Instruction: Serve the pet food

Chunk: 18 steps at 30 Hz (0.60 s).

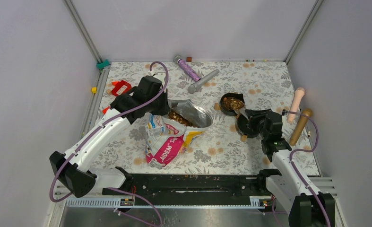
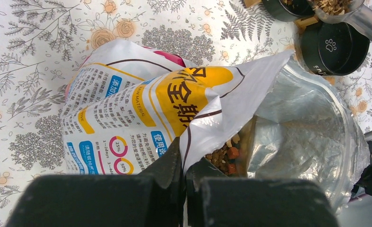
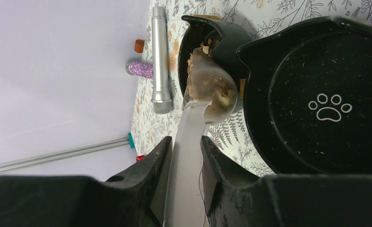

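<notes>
Right gripper (image 3: 186,144) clenched on scoop (image 3: 207,90) handle, pet food (image 1: 232,102) heaped in far bowl (image 3: 229,40) beneath; left gripper (image 2: 184,165) pinched bag (image 2: 141,109) rim. Risk: hasty tilt could scatter pellets onto counter (image 1: 255,78).

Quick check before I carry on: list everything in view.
Printed pet food bag: one, white-yellow-pink, lying open, centre.
Round black bowls: two, right of bag; far bowl filled, near bowl bare.
Translucent plastic scoop: one, greyish, over far bowl.
Dry kibble pellets: many, brown and orange-tan, in bag mouth, far bowl, scoop.
Microphones: two, far centre; purple glitter microphone, silver microphone.
Red object: one, far left.
Cylinders: two, right edge; pink cylinder, brown wooden cylinder.
Floral mat: one, grey-orange, covering table.
Left gripper: one, black, shut on bag edge.
Right gripper: one, black, shut on scoop handle.
</notes>
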Tool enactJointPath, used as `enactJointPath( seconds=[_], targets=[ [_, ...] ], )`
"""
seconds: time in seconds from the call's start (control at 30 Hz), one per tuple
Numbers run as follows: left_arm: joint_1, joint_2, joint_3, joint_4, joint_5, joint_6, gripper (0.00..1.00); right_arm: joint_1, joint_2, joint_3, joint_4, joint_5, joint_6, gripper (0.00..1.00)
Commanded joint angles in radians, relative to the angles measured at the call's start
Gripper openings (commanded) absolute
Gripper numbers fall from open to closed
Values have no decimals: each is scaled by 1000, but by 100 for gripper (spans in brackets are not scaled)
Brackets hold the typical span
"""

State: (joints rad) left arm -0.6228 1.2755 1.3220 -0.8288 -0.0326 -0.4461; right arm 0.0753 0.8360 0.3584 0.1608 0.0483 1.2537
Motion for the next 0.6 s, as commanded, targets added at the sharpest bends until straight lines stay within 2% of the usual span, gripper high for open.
enactJointPath(
  seconds=[0.0, 0.33, 0.57],
  targets=[
    [-3, -34, 23, -4, -63, -16, 0, -11, 22, 16, 37, 21, -37, 0],
    [-3, -44, 21, -5, -89, -25, 0, -11, 97, 116, -80, 14, -77, 0],
    [-3, -42, 21, -4, -83, -23, 0, -11, 164, 233, -221, 15, -155, 0]
  ],
)
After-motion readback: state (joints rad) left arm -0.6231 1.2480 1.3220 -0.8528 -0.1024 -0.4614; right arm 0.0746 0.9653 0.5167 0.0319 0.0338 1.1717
